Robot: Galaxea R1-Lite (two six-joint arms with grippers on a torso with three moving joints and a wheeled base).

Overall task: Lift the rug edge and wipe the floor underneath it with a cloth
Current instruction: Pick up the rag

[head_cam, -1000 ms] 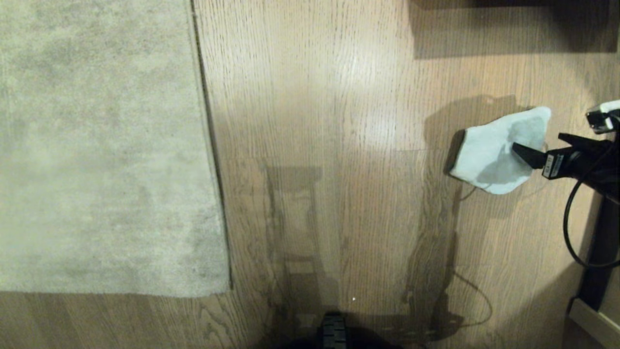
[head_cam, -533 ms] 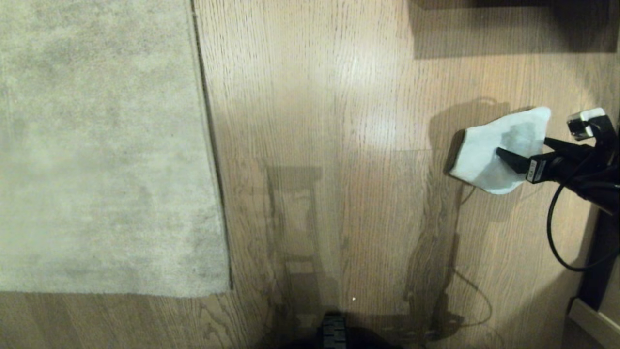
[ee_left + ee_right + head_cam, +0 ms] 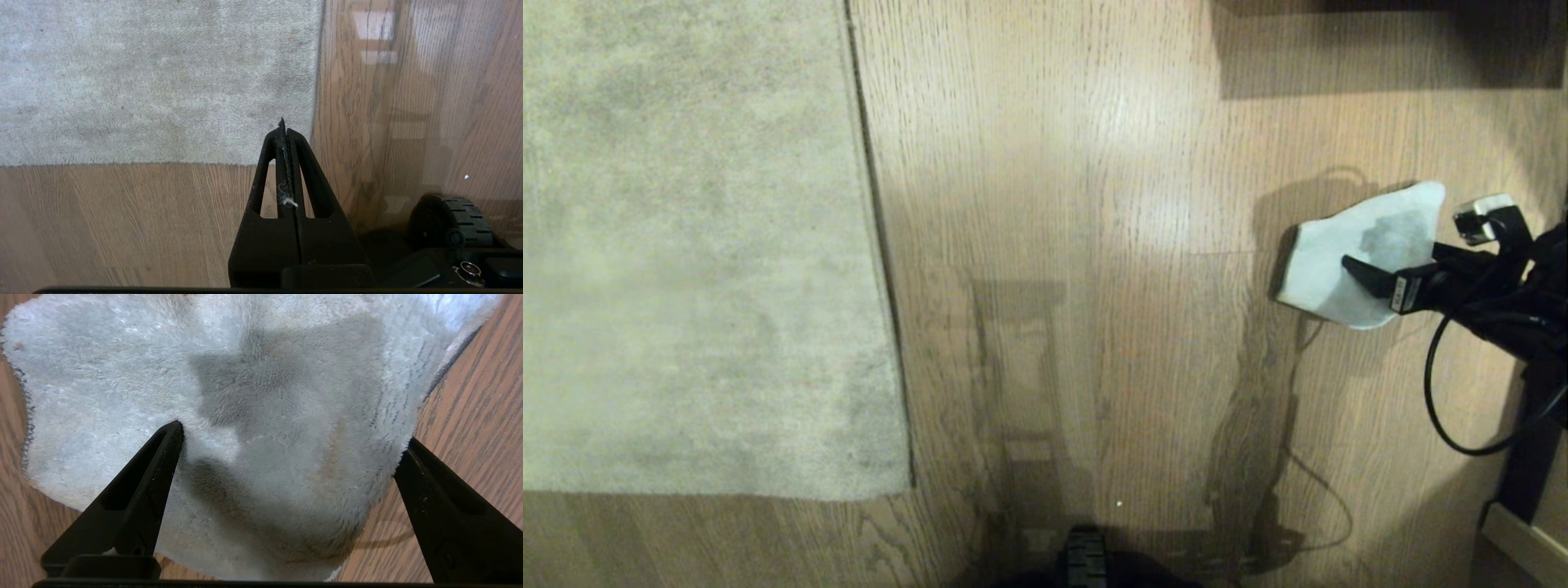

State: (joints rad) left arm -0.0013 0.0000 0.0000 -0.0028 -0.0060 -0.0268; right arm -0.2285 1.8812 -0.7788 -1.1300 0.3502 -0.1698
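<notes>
Head view first: the right gripper (image 3: 1372, 273) is sliding in from the right edge, and compared with a second ago its tip is reaching noticeably further across the cloth (image 3: 1347, 261), so it's clearly lining up a grab. The cloth itself has shifted slightly toward the rug; it's lying flat on the floor (image 3: 1094, 245), well apart from the rug edge (image 3: 878, 245) over on the left. Its long axis is running on a diagonal, with the narrow pointed corner aiming up and to the right and the broad end facing the rug. The rug border is running straight, up and down the picture, ending in a corner near the bottom. Nothing lifted yet, so my guess is we're at the very start: get the cloth, then deal with the rug.

Left wrist view: the left gripper (image 3: 286, 163) is pressed fully closed with nothing in it besides a bit of fluff, hanging over the rug corner (image 3: 314, 161). It's looking parked.

Right wrist view: the right gripper's jaws are standing wide apart, straddling the cloth (image 3: 261, 416), one finger (image 3: 163, 453) resting over the pile, the other just past its edge on bare floor (image 3: 482, 396). Not pinching anything yet.
</notes>
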